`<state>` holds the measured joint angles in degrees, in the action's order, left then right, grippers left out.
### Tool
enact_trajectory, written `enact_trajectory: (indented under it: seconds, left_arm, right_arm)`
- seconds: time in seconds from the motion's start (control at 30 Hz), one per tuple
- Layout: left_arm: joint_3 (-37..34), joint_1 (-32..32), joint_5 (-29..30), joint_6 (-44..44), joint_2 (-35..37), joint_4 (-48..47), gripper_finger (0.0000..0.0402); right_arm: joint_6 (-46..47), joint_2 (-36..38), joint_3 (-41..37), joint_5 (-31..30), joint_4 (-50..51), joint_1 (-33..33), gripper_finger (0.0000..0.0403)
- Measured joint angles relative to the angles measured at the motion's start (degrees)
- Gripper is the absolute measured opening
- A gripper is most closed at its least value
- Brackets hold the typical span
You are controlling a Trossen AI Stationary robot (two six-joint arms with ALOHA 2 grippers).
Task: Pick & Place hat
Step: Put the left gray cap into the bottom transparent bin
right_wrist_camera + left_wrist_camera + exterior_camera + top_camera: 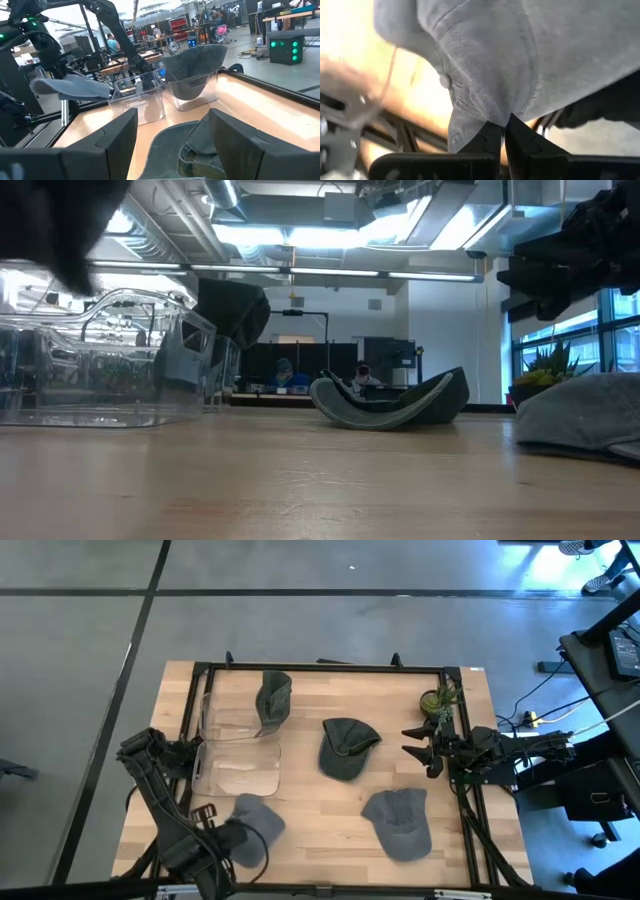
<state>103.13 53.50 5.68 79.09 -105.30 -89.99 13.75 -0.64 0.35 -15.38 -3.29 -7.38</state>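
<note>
Transport step: left end effector [504,131] pinches grey hat [256,825] aloft, next needing carry to clear bin [237,752] (right end effector [424,750] idle, wide).

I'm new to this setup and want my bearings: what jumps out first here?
The left gripper, at the table's near left corner, is pinched shut on a grey cap. Two clear bins stand at the left, a dark green cap draped over the far one. Two more caps, one dark and one grey, lie on the wood; the right gripper waits open at the right edge.
</note>
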Motion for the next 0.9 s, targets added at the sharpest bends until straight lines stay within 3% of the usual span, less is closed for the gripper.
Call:
enact_trajectory:
  seconds: [0.23,0.53,0.63,0.8,0.9]
  left_arm:
    - [0.83,-2.89,4.05,-6.45,0.0,-0.01,0.0004]
    - [0.83,-7.71,8.25,-16.96,0.18,-0.02,0.0003]
    - [0.83,-8.7,13.99,-20.88,1.5,-0.03,0.0003]
    - [0.83,-9.91,30.18,-28.5,4.88,-0.03,0.0003]
    - [0.83,-12.42,34.33,-33.53,6.4,-0.04,0.0003]
  right_arm:
    - [5.36,0.0,0.01,0.0,-0.02,0.0,0.0243]
    - [5.78,0.0,-0.01,0.0,-0.04,0.0,0.0243]
    - [5.78,0.0,0.0,0.0,-0.04,0.0,0.0243]
    - [5.74,0.0,-0.01,-0.02,-0.06,0.0,0.0243]
    - [6.43,0.0,0.01,-0.02,-0.06,0.0,0.0243]
